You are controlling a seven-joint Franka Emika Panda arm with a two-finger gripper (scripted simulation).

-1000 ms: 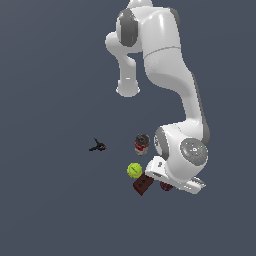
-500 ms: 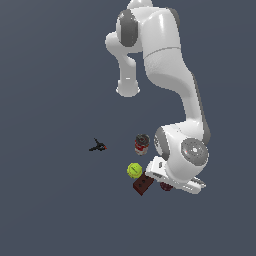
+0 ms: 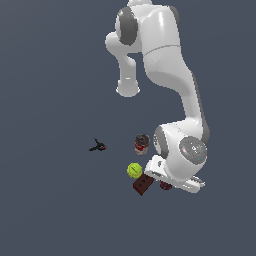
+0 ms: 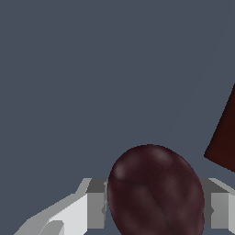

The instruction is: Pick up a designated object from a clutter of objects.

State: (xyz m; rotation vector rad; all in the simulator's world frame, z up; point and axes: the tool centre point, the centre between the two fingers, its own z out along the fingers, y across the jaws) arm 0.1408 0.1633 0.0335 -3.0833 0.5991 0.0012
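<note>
The designated object point(image 4: 156, 193), a dark maroon mottled ball, sits between the two fingers of my gripper point(image 4: 157, 209) in the wrist view. Both grey fingertips point(image 4: 97, 204) press against its sides, so the gripper is shut on it. In the exterior view only a sliver of the maroon ball point(image 3: 165, 186) shows under the white hand, low over the floor. The rest of the clutter of objects lies close by, with the reddish-brown brick point(image 3: 142, 185) just to the exterior view's left of the hand.
A yellow-green ball point(image 3: 134, 170) touches the brick's far side. A red-and-white can point(image 3: 142, 144) stands behind it, beside the arm's wrist. A small black item point(image 3: 98, 146) lies apart at the exterior view's left. The brick's corner point(image 4: 225, 137) shows near one finger.
</note>
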